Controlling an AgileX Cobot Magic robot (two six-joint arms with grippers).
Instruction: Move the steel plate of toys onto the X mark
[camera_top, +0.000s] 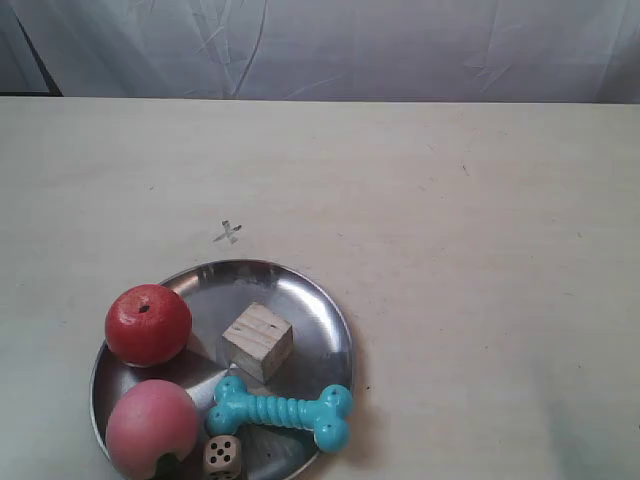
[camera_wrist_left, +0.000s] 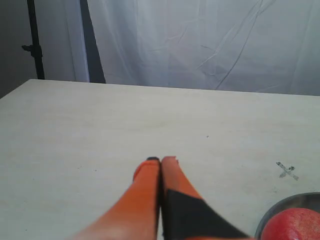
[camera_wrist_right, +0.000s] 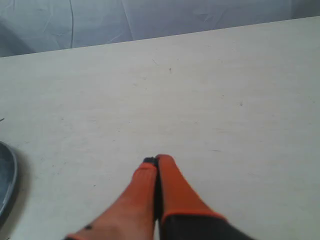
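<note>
The steel plate (camera_top: 310, 310) lies at the front left of the exterior view, holding a red apple (camera_top: 148, 324), a pink peach (camera_top: 151, 427), a pale wooden cube (camera_top: 257, 341), a turquoise bone (camera_top: 281, 410) and a small beige die (camera_top: 222, 456). The faint grey X mark (camera_top: 228, 233) is on the table just beyond the plate's far rim. No arm appears in the exterior view. My left gripper (camera_wrist_left: 160, 160) is shut and empty, with the X mark (camera_wrist_left: 287, 170), the plate's rim (camera_wrist_left: 272, 211) and the apple (camera_wrist_left: 292, 226) off to one side. My right gripper (camera_wrist_right: 156, 160) is shut and empty over bare table; the plate's edge (camera_wrist_right: 7, 182) shows at the frame border.
The pale wooden table (camera_top: 480, 250) stretches wide to the exterior view's right and back. A white curtain (camera_top: 350, 45) hangs behind the far edge. A dark stand (camera_wrist_left: 34, 45) is beyond the table corner in the left wrist view.
</note>
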